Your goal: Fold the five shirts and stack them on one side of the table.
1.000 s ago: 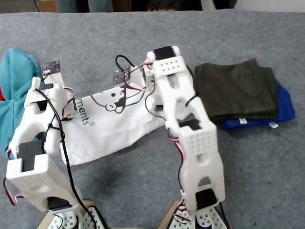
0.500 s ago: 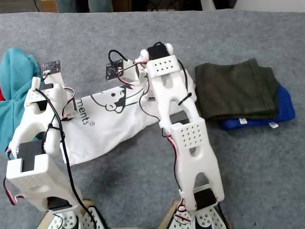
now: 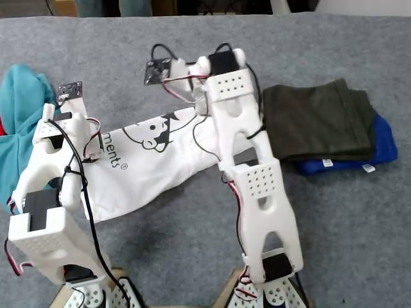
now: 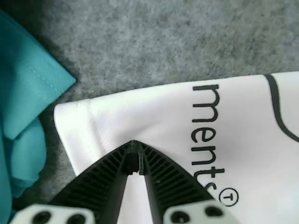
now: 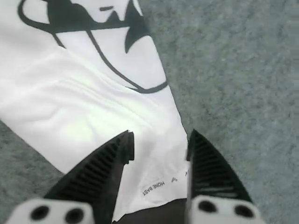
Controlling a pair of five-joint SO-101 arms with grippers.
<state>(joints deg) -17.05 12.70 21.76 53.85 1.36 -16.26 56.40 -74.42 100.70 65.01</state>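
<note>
Shirt of white printed fabric [image 3: 154, 167] lies on the grey felt bench [image 3: 359, 244] between the two arms. The left end effector [image 4: 135, 161] is closed, pinching its hem near a corner; the right end effector [image 5: 159, 140] hovers open over its other end. A folded olive shirt [image 3: 314, 122] rests on a folded blue shirt [image 3: 384, 144]

White shirt [image 3: 148, 173] on grey table [image 3: 347, 224]
</note>
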